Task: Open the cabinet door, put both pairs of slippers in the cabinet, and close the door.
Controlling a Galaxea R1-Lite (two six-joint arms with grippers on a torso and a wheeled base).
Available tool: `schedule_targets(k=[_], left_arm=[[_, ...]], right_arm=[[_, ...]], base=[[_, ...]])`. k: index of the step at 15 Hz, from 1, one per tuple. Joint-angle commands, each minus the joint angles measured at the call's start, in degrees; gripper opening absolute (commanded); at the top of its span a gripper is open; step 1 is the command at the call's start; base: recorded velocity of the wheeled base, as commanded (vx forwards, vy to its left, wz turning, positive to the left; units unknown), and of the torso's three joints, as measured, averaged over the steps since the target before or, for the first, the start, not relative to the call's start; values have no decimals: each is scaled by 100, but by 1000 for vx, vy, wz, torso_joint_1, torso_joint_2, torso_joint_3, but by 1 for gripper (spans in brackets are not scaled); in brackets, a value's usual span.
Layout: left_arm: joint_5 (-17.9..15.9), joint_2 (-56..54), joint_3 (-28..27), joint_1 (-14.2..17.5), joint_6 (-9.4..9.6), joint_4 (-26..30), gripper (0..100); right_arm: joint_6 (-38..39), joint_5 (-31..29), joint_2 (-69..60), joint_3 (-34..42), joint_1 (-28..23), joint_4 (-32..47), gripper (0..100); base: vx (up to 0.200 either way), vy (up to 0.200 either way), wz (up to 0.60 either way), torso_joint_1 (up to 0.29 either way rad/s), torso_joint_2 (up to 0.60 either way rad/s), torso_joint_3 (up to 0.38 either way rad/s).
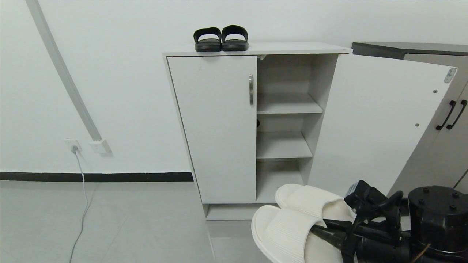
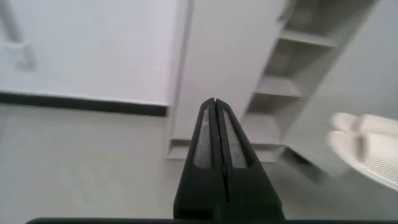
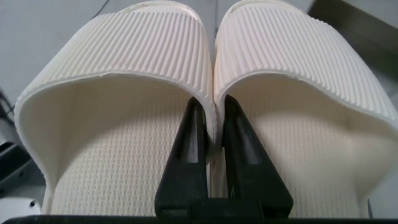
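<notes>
Right tool (image 3: 213, 104) pinches both cream ribbed slippers (image 1: 292, 226) by their straps so they lift together, just before the open white cabinet (image 1: 212, 128); left tool (image 2: 214, 107) pressed together, empty.

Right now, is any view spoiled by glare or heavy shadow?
Head view: even light, no glare; the cabinet is shaded only inside its open side, shelves readable. Left wrist view: the left gripper stands dark against the pale cabinet and grey floor. Right wrist view: the white slippers are shaded under their straps, around the right gripper.
</notes>
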Motion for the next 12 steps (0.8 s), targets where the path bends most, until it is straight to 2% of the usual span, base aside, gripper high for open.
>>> schedule_targets(k=[1,2,3,5,7,8,11,12], left_arm=[[31,-455,510,794,40,-11,0],[31,-508,791,1146,102,-55,0],[22,-692,1160,1330,348,-161,0],[-22,-1026,1468,1313,453,-214,0],[-426,-1325,1644,1269,576,-214,0],[-558,-1369,1705,1269,576,-214,0],[-1042,-1967,2065,1260,761,-222,0],[-1085,-1949,2074,1260,770,-257,0]], right_arm=[[-2,3,42,0,2,-4,0],[16,-14,103,-35,2,-4,0],[24,-50,165,-53,2,-13,0],[51,-243,288,-193,2,-22,0],[227,-612,473,-378,37,-48,0],[297,-700,508,-422,55,-83,0],[394,-937,666,-598,90,-162,0],[394,-1016,736,-668,99,-162,0]], base=[[0,0,0,0,0,0],[0,0,0,0,0,0],[0,0,0,0,0,0],[0,0,0,0,0,0],[0,0,0,0,0,0],[0,0,0,0,0,0],[0,0,0,0,0,0],[0,0,0,0,0,0]])
